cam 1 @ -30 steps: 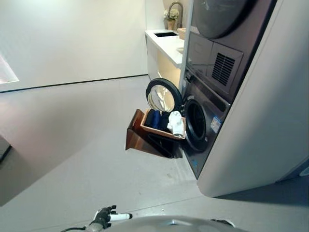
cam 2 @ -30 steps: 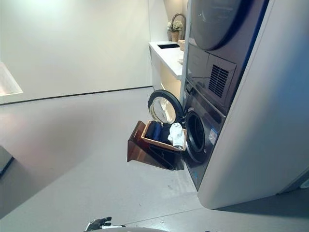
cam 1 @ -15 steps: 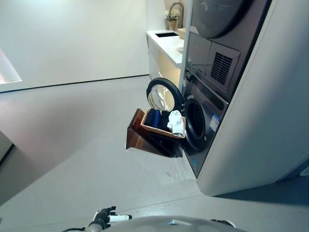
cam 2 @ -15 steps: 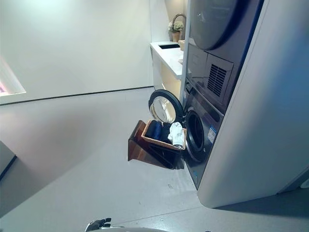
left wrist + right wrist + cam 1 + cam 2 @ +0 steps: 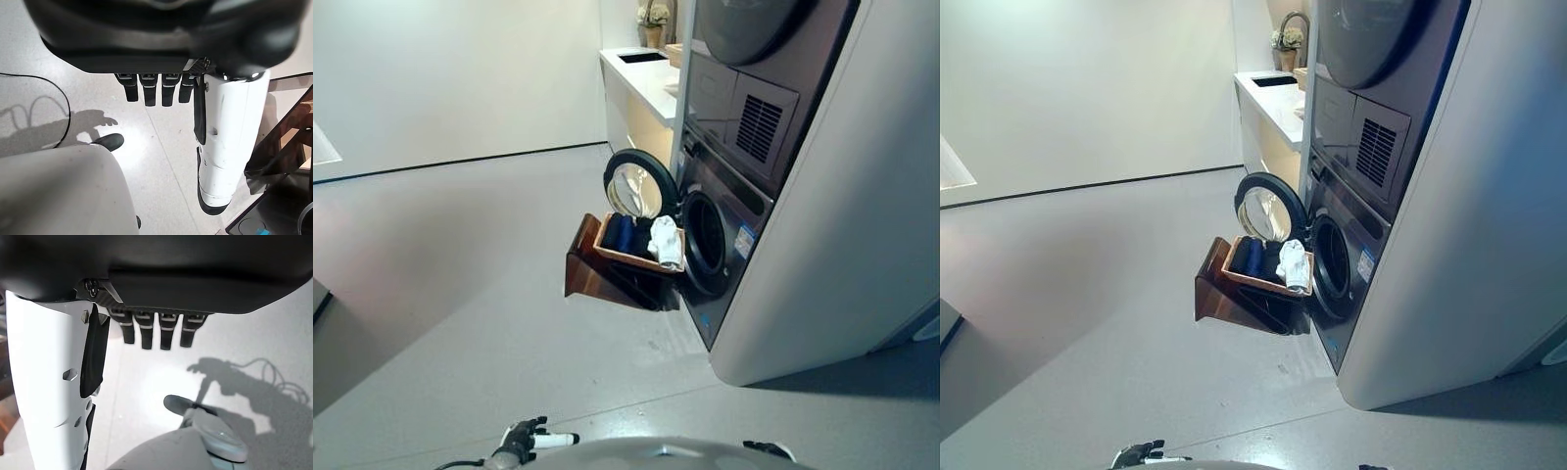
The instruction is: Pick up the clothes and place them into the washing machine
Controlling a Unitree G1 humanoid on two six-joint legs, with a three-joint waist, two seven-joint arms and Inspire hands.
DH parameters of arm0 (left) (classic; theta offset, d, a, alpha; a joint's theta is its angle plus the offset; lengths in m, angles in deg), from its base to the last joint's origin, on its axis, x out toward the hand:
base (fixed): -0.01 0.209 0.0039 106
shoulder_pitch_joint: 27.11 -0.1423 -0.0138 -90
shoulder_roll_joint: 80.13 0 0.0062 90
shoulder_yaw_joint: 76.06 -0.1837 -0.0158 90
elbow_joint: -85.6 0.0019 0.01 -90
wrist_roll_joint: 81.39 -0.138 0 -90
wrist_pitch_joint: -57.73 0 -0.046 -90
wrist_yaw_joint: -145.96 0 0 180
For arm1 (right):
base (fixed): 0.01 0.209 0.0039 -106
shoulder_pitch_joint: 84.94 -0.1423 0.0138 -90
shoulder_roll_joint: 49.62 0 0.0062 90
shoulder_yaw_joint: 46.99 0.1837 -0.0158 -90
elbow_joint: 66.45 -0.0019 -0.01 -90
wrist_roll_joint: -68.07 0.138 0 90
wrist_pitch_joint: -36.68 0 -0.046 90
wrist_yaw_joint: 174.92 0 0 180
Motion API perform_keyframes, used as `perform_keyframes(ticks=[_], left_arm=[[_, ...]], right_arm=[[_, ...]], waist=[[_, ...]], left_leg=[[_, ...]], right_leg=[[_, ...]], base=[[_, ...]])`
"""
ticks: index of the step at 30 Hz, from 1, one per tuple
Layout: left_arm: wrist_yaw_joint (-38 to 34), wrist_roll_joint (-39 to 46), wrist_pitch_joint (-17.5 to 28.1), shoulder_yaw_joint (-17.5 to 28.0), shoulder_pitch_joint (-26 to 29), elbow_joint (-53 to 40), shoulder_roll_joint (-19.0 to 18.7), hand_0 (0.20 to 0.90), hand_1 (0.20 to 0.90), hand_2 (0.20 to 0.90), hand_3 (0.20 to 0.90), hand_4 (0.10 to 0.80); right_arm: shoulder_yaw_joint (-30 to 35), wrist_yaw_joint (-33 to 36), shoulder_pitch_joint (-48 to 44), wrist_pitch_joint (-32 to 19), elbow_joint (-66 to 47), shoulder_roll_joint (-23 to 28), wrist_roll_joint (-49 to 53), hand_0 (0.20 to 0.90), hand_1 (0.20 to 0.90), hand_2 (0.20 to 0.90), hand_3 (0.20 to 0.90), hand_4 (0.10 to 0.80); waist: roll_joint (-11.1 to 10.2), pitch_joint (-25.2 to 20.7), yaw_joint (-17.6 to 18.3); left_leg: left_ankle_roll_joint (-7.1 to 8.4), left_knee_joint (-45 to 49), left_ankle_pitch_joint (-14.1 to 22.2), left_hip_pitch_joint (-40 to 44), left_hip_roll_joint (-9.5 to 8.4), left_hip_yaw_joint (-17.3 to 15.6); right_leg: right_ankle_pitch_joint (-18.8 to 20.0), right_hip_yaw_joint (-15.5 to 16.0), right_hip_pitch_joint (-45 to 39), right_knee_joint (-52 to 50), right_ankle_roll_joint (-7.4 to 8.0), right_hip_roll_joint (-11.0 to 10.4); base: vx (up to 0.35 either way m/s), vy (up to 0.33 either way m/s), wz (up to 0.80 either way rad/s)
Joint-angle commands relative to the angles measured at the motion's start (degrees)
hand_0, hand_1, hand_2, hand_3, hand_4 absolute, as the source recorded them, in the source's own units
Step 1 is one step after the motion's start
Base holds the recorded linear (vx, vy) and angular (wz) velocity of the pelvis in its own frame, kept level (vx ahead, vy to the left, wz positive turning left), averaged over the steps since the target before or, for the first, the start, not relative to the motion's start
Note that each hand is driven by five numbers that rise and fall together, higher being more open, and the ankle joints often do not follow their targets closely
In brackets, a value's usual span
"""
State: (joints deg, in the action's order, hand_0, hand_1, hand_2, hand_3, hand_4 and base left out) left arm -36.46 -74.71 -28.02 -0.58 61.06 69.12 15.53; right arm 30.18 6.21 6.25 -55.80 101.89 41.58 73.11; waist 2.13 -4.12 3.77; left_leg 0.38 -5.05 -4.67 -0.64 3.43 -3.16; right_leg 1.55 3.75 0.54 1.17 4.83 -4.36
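Left hand (image 5: 161, 58) and right hand (image 5: 161, 298) hang relaxed and empty. Since a second ago, our view has shifted; clothes (image 5: 646, 238) remain in the basket (image 5: 628, 258) beside the washing machine (image 5: 724, 230), door (image 5: 639, 184) open. Approach continues.

Clothes (image 5: 651, 238) in basket (image 5: 628, 258) beside open washing machine (image 5: 724, 220)

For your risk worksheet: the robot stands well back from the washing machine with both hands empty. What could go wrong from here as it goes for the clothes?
1. The open round door stands right behind the basket; an arm could knock it.
2. The basket sits tilted on a brown stand; a tug could tip it.
3. The white cloth lies at the rim and might fall.
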Motion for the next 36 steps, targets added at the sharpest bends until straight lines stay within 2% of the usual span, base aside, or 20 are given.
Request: perform_keyframes(ticks=[1,3,5,8,9,10,11,15,18,20,24,25,26,27,29,31,32,33,35,36], left_arm=[[-0.22,0.72,2.10,2.26,3.48,-2.64,-1.17,0.900,0.900,0.900,0.900,0.800],[-0.23,1.05,2.21,2.67,3.76,-3.54,-1.77,0.900,0.900,0.900,0.900,0.800],[-0.63,1.01,2.09,3.20,4.03,-2.65,-2.43,0.900,0.900,0.900,0.900,0.800],[-1.33,1.44,2.40,4.12,4.76,-2.38,-3.23,0.900,0.900,0.900,0.900,0.800],[-1.68,1.59,2.66,4.24,5.13,-2.21,-3.35,0.900,0.900,0.900,0.900,0.800],[-1.95,1.56,2.76,4.39,5.45,-1.96,-3.37,0.900,0.900,0.900,0.900,0.800],[-2.40,1.67,3.00,5.27,5.91,-1.57,-3.50,0.900,0.900,0.900,0.900,0.800],[-3.16,2.26,3.61,5.41,5.69,-3.35,-3.41,0.900,0.900,0.900,0.900,0.800],[-3.66,1.99,3.95,4.04,6.25,-4.41,-3.40,0.900,0.900,0.900,0.900,0.800],[-3.95,2.73,4.34,3.72,6.41,-4.99,-2.88,0.900,0.900,0.900,0.900,0.800],[-3.86,3.21,4.25,1.30,7.30,-6.88,-2.69,0.900,0.900,0.900,0.900,0.800],[-3.82,3.24,4.14,0.99,7.76,-7.03,-2.69,0.900,0.900,0.900,0.900,0.800],[-3.83,3.24,4.14,0.99,7.77,-7.03,-2.68,0.900,0.900,0.900,0.900,0.800],[-4.02,3.94,4.11,0.69,8.48,-8.17,-2.78,0.900,0.900,0.900,0.900,0.800],[-4.17,4.90,4.41,0.46,9.02,-10.36,-2.90,0.900,0.900,0.900,0.900,0.800],[-4.47,5.59,4.47,0.41,9.35,-11.08,-3.08,0.900,0.900,0.900,0.900,0.800],[-4.66,5.72,4.52,0.39,9.52,-10.76,-3.10,0.900,0.900,0.900,0.900,0.800],[-4.96,5.89,4.48,0.40,9.78,-10.22,-3.13,0.900,0.900,0.900,0.900,0.800],[-5.53,5.99,4.51,0.58,10.01,-9.18,-3.15,0.900,0.900,0.900,0.900,0.800],[-5.53,5.99,4.51,0.59,10.04,-9.17,-3.18,0.900,0.900,0.900,0.900,0.800]], right_arm=[[0.42,0.18,-6.06,-0.80,1.69,-0.40,-0.18,0.900,0.900,0.900,0.900,0.800],[0.80,0.53,-5.38,-1.39,0.90,-0.51,-0.03,0.900,0.900,0.900,0.900,0.800],[1.10,0.54,-3.90,-1.56,-0.45,-0.80,0.86,0.900,0.900,0.900,0.900,0.800],[2.22,0.81,-3.22,-2.33,-2.42,0.18,2.68,0.900,0.900,0.900,0.900,0.800],[2.11,1.12,-3.15,-2.42,-2.77,0.27,2.54,0.900,0.900,0.900,0.900,0.800],[2.15,1.32,-2.90,-2.32,-2.94,0.29,2.35,0.900,0.900,0.900,0.900,0.800],[2.71,1.98,-2.59,-2.36,-3.06,0.42,2.06,0.900,0.900,0.900,0.900,0.800],[3.93,3.13,-1.91,-2.77,-4.41,1.41,2.51,0.900,0.900,0.900,0.900,0.800],[4.66,3.40,-0.82,-2.95,-4.38,1.81,4.02,0.900,0.900,0.900,0.900,0.800],[4.98,3.34,-0.57,-3.13,-3.72,2.07,5.07,0.900,0.900,0.900,0.900,0.800],[4.62,3.55,-0.95,-3.59,-3.90,2.20,7.17,0.900,0.900,0.900,0.900,0.800],[4.38,3.49,-1.13,-3.53,-3.95,2.29,7.37,0.900,0.900,0.900,0.900,0.800],[4.38,3.49,-1.14,-3.53,-3.95,2.31,7.37,0.900,0.900,0.900,0.900,0.800],[3.74,3.46,-1.44,-3.58,-4.30,2.70,7.33,0.900,0.900,0.900,0.900,0.800],[2.75,3.50,-1.84,-3.64,-5.20,2.87,7.15,0.900,0.900,0.900,0.900,0.800],[1.99,3.60,-2.66,-3.72,-5.97,2.74,7.73,0.900,0.900,0.900,0.900,0.800],[1.69,3.72,-3.04,-3.68,-5.99,2.67,7.83,0.900,0.900,0.900,0.900,0.800],[1.36,3.94,-3.69,-3.70,-6.06,2.57,7.98,0.900,0.900,0.900,0.900,0.800],[0.74,4.36,-4.90,-3.90,-6.25,2.38,8.47,0.900,0.900,0.900,0.900,0.800],[0.74,4.37,-4.92,-3.91,-6.24,2.34,8.47,0.900,0.900,0.900,0.900,0.800]], waist=[[-1.62,6.76,-0.08],[-1.13,8.36,0.96],[-1.11,9.00,2.08],[-1.06,9.52,3.25],[-1.73,9.76,3.61],[-1.98,10.09,4.15],[-2.87,9.91,5.38],[-2.31,10.07,6.76],[-2.36,9.44,9.45],[-1.55,8.67,9.92],[-0.48,7.41,10.62],[-0.54,7.20,10.49],[-0.45,7.26,10.51],[-1.30,7.32,9.89],[-2.62,8.26,8.89],[-3.84,9.24,7.69],[-4.20,9.85,6.84],[-5.53,10.30,6.20],[-7.15,11.97,3.90],[-7.27,11.81,3.96]], left_leg=[[-3.33,4.42,10.70,5.05,-5.76,-0.38],[-3.97,6.14,11.39,5.66,-5.52,0.78],[-3.69,6.60,11.94,6.26,-5.50,1.08],[-2.24,5.77,12.77,8.22,-5.36,1.89],[-1.53,5.64,13.68,9.04,-5.72,2.07],[-0.96,5.42,14.87,10.58,-5.67,2.64],[0.16,3.77,16.34,14.48,-5.88,3.33],[1.70,1.44,16.96,19.10,-4.20,3.56],[2.79,2.11,17.18,22.05,-2.19,5.37],[3.99,4.29,14.86,22.24,-0.31,6.08],[6.77,15.02,4.00,18.39,2.52,6.22],[7.24,18.36,1.42,17.09,2.81,5.93],[7.26,18.49,1.53,17.08,2.91,5.95],[7.64,28.56,-2.64,13.20,2.24,5.51],[7.15,37.11,-4.38,9.60,1.49,4.67],[6.09,40.29,-4.77,6.09,2.33,2.35],[5.41,40.76,-3.16,3.84,2.55,1.39],[4.63,40.77,-1.92,0.29,1.85,0.67],[2.94,40.51,2.98,-9.24,2.95,-1.78],[2.90,40.39,2.81,-9.41,2.80,-1.79]], right_leg=[[-1.99,1.43,6.77,-20.03,3.26,0.27],[-0.88,0.88,9.57,-26.74,3.18,0.87],[-0.84,1.38,11.95,-28.75,2.52,0.64],[-0.99,3.30,14.60,-21.01,2.04,-2.32],[1.14,3.98,16.14,-15.26,2.81,-4.63],[3.62,4.73,15.96,-9.25,3.77,-5.58],[8.74,6.18,18.69,0.16,5.89,-6.49],[11.52,6.99,21.00,3.07,6.89,-5.56],[13.20,1.11,20.63,2.57,6.33,-3.32],[14.21,-0.45,20.06,2.11,5.71,-1.39],[11.83,1.29,17.06,0.95,2.61,2.59],[10.42,1.67,15.45,0.96,1.57,3.40],[10.39,1.74,15.40,0.96,1.55,3.48],[7.90,1.75,12.19,1.10,-0.47,4.37],[5.93,1.15,9.51,0.87,-1.97,4.59],[4.22,0.29,7.46,0.56,-3.11,5.02],[3.57,-0.33,6.57,0.49,-3.28,5.35],[2.94,-1.01,5.86,0.44,-3.36,4.67],[1.82,-2.62,3.47,0.46,-3.13,4.50],[1.84,-2.60,3.68,0.43,-3.11,4.35]], base=[[0.169,0.171,-0.09],[0.121,0.107,-0.05],[0.162,0.051,0.08],[0.247,-0.042,0.07],[0.319,-0.118,0.10],[0.531,-0.164,0.04],[0.450,-0.113,-0.03],[0.361,-0.067,0.03],[0.406,-0.134,0.09],[0.395,-0.220,0.26],[0.342,-0.231,0.41],[0.253,-0.159,0.16],[0.390,-0.219,0.08],[0.371,-0.204,0.22],[0.398,-0.233,0.33],[0.273,-0.165,0.39],[0.232,-0.127,0.27],[0.206,-0.091,-0.09],[0.173,-0.052,0.00],[0.170,-0.007,0.28]])
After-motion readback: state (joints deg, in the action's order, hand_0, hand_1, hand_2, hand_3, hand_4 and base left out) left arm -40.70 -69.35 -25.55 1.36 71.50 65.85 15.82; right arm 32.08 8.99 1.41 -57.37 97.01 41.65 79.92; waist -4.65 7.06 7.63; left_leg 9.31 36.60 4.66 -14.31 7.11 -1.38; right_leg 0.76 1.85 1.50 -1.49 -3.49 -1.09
